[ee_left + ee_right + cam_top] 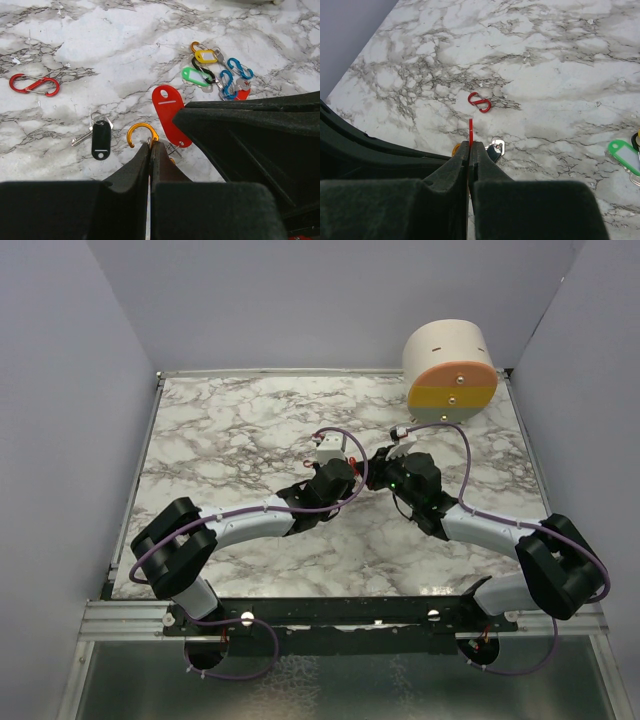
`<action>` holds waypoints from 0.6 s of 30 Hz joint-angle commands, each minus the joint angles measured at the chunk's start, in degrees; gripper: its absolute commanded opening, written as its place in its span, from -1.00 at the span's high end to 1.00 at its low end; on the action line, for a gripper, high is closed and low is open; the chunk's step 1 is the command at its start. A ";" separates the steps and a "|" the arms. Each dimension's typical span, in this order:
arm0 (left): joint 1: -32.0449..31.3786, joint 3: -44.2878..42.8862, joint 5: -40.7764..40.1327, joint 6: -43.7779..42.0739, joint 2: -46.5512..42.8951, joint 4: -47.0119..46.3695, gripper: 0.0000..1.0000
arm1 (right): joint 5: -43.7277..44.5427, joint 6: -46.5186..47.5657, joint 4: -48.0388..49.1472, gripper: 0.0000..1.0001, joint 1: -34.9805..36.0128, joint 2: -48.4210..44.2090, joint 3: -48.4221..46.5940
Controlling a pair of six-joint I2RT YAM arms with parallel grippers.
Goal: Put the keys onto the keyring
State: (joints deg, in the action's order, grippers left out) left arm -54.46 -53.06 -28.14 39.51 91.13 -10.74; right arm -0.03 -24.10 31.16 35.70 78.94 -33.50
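Threading step in hand, at the middle of the worktop, well away from every edge. The left gripper has its jaws together, pinched on the end of the orange clip. The clip's open hook curls up and to the left of the tips. The right gripper has its jaws together on the red key. This key shows edge-on as a thin red strip above the tips in the right wrist view, and flat-on and tilted in the left wrist view, with its lower end just beside the clip. A thin wire ring shows faintly at that lower end; I cannot tell whether it has caught the hook. The black key lies flat just left of the clip. The green key and yellow key lie bunched with the blue clips beyond the red key; I cannot tell whether they are linked. The red clip lies alone, well apart from the rest. Judgement: this is the first key going on, so the task is early. The next move calls for bringing the wire ring to the mouth of the hook and sliding it in. That needs fine alignment and both grips held firm. The risk is the flat key pivoting in the jaws, or the ring slipping past the hook.
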 commanded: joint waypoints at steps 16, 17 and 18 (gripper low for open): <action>-0.17 -1.35 -2.44 -0.57 -0.95 -2.22 1.00 | -2.96 0.95 -0.26 0.99 0.51 -2.01 -0.60; -0.19 -1.28 -2.51 -0.57 -0.96 -2.23 1.00 | -3.16 0.90 -0.35 0.99 0.51 -2.05 -0.61; -0.17 -1.22 -2.60 -0.53 -1.02 -2.18 1.00 | -3.21 1.04 -0.45 0.99 0.51 -2.11 -0.61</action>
State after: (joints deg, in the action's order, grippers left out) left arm -54.46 -53.47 -28.82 39.48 91.13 -11.14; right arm -1.85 -23.73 30.44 35.86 78.28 -33.50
